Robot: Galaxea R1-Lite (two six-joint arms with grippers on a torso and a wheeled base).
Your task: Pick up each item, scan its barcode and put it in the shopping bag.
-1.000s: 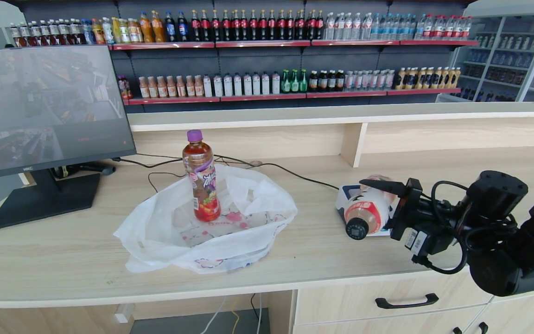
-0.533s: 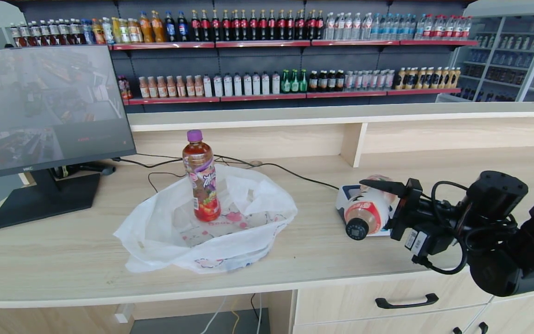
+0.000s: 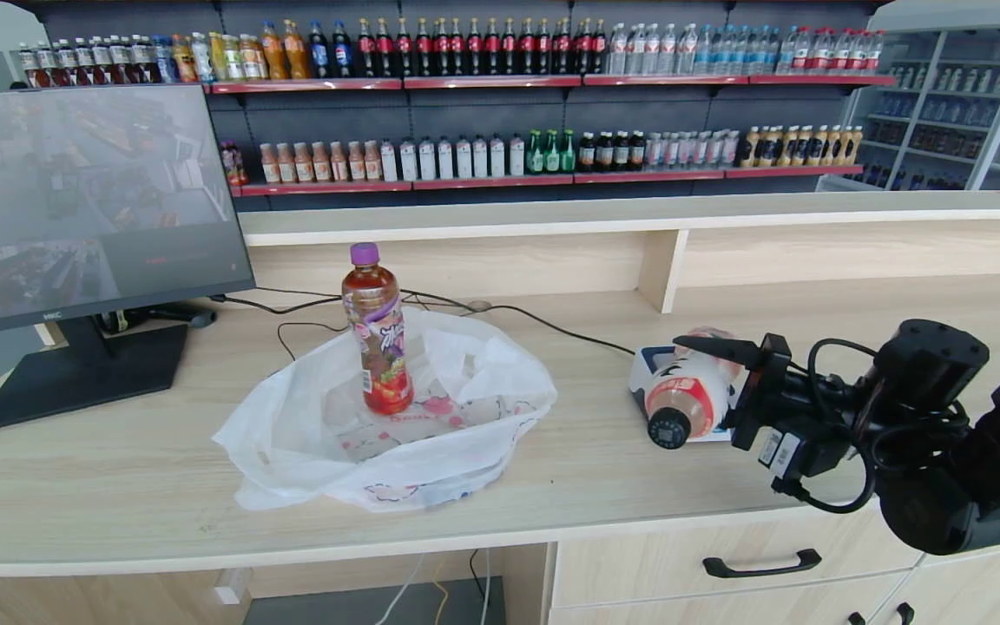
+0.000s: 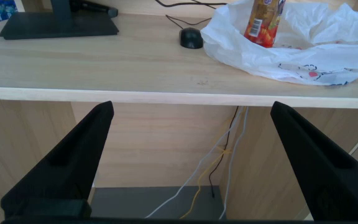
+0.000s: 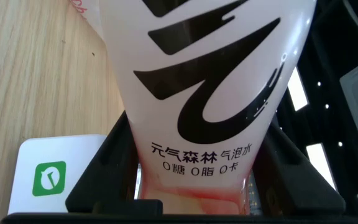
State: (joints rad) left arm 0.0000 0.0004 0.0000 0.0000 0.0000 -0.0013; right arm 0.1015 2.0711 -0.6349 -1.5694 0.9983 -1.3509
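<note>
Head view: right end effector (image 3: 715, 382) clamps pale bottle (image 3: 684, 392), long axis horizontal, over scanner (image 3: 644, 363). Shopping bag (image 3: 292, 434) at its 9 o'clock on bench (image 3: 118, 495), right arm nearer.
Left wrist view: left end effector (image 4: 191, 111) spread, empty, below bench edge.
Right wrist view: bottle between jaws.

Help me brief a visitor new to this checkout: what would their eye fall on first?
The right gripper at the right of the counter, shut on a pink-and-white bottle held sideways over the white scanner. Next, the purple-capped red drink bottle standing upright in the open white shopping bag at mid-counter.
</note>
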